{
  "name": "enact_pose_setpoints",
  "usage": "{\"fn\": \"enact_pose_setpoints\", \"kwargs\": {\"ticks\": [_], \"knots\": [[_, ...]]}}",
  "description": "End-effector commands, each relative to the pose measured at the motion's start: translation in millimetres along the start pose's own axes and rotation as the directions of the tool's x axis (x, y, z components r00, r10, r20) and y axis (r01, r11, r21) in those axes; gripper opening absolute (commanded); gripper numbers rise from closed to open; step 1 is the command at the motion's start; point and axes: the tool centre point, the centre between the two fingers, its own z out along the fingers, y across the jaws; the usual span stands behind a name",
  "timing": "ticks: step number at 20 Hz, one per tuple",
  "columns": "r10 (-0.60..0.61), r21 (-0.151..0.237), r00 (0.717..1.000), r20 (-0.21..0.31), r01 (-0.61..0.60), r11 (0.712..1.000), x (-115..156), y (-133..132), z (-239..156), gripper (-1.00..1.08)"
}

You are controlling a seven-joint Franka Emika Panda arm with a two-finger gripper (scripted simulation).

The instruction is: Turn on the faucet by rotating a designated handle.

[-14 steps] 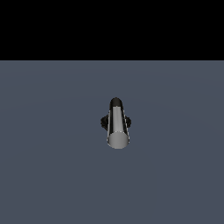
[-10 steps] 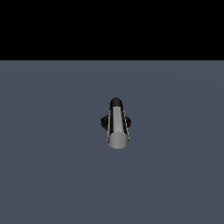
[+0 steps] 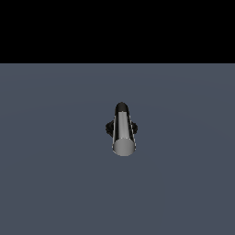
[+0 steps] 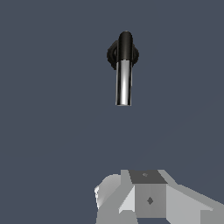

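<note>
We see a small faucet (image 3: 120, 128) standing alone on a flat slate-grey worktop (image 3: 46, 183), under a black background. Its black ribbed round base (image 4: 112, 54) sits on the worktop, partly hidden behind the neck. From the black elbow neck (image 4: 125, 43) above that base, the handle (image 3: 123, 135), a smooth grey-silver bar, juts out toward the exterior camera, showing its flat round end. In the wrist view, part of our grey end effector (image 4: 148, 199) appears at the picture's edge, well apart from the faucet and touching nothing. Its fingertips are out of sight, so we cannot tell whether it is open or closed.
</note>
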Motion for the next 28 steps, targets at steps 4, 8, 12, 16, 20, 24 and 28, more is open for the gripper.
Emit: {"fn": "enact_pose_setpoints", "kwargs": {"ticks": [4,8,12,16,20,24,28], "knots": [[-0.006,0.001,1.0,0.0,0.006,1.0,7,-3,36,-1.0],[-0.011,0.002,1.0,0.0,0.011,1.0,14,-5,70,-1.0],[-0.017,0.003,1.0,0.0,0.017,1.0,21,-8,103,-1.0],[-0.022,0.004,1.0,0.0,0.022,1.0,27,-10,135,-1.0],[-0.027,0.005,1.0,0.0,0.027,1.0,34,-13,166,-1.0],[-0.032,0.006,0.999,0.0,0.032,0.999,40,-16,195,-1.0],[-0.037,0.007,0.999,-0.001,0.037,0.999,47,-18,224,-1.0]]}}
